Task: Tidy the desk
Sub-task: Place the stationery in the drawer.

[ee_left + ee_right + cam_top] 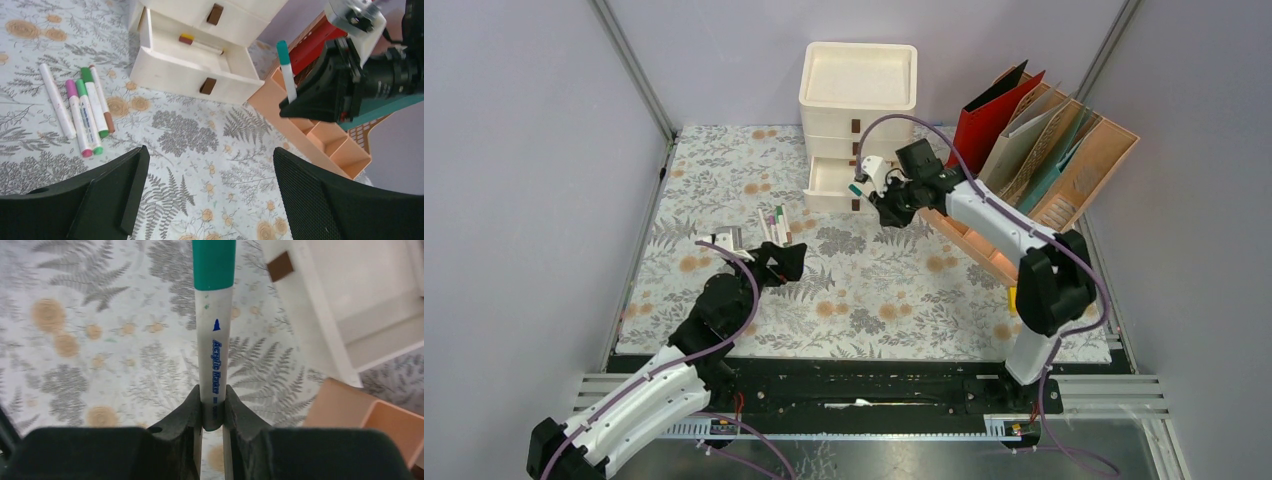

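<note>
The tabletop (894, 300) filled the floor of the railed cell, its fern-and-flower cloth lying flat. As a fixed surface it was not a thing to lift, and the cloth looked soft enough to ruck if anything were dragged across it. The things on it seemed light. The teal-capped marker (214, 340) was stiff, smooth and likely to roll; the right jaws were clenched on its tail end, holding it above the cloth near the open drawer (170, 75). A pinch at mid-barrel would probably suit the five loose markers (82, 107) lying side by side. The left jaws stood released, wide and empty, above the cloth near them. The drawer held two markers (200, 44); the peach organizer (350, 155) showed bare compartments, and the file holder (1104, 150) held folders
</note>
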Motion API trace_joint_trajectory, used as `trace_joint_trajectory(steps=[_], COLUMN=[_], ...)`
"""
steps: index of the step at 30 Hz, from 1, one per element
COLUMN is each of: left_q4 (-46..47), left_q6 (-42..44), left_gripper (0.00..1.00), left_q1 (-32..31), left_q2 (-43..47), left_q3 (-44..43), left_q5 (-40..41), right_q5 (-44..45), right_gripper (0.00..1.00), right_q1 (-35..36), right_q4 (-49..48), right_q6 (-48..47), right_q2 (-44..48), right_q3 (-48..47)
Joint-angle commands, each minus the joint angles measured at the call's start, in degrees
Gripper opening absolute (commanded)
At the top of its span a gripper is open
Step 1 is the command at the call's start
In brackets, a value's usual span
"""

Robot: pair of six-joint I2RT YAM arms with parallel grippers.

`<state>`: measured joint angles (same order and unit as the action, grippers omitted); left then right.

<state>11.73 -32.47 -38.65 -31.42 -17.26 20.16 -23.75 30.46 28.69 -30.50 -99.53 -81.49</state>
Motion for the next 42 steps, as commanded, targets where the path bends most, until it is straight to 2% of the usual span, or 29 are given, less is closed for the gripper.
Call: trace_joint_trajectory(steps=[1,12,22,24,28,32,36,42], left_q4=[-1.96,-2.85,-2.16,-2.04,-1.83,-1.31,0.00,3.76], left_q6=[0.94,0.13,-0.31,-0.40,-0.57,-0.86,-1.71,-5.18], left_gripper=[0.99,0.99,0.99,0.99,0.99,0.99,0.99,0.99], left_q1=[0.59,1.40,2.29,2.58,3.26,4.36,5.62,11.68], left_q2=[0.59,2.04,1.89,1.53,1.06,0.55,-0.54,-4.59], left_q3=[0.37,2.13,2.93,2.78,2.72,2.71,2.71,2.63], left_q5=[-0.64,-0.34,-1.28,-1.76,-2.57,-4.02,-6.36,-15.41], right_q5=[13.77,23.44,27.59,28.43,28.75,28.13,26.50,21.43], right_gripper=[0.00,0.00,0.00,0.05,0.29,0.43,0.47,0.46], right_q1=[0.45,0.34,0.38,0.33,0.21,-0.11,-0.38,-0.35], right_q4=[7.76,12.78,9.41,8.71,8.52,8.10,8.01,6.76], right_q6=[-7.28,-9.98,-8.53,-8.44,-7.18,-5.98,-4.55,-1.67], right_q2=[-6.86,-21.51,-27.00,-27.80,-28.43,-27.74,-25.52,-18.14], right_q3=[-9.80,-30.36,-35.64,-36.07,-37.08,-36.75,-35.74,-30.21])
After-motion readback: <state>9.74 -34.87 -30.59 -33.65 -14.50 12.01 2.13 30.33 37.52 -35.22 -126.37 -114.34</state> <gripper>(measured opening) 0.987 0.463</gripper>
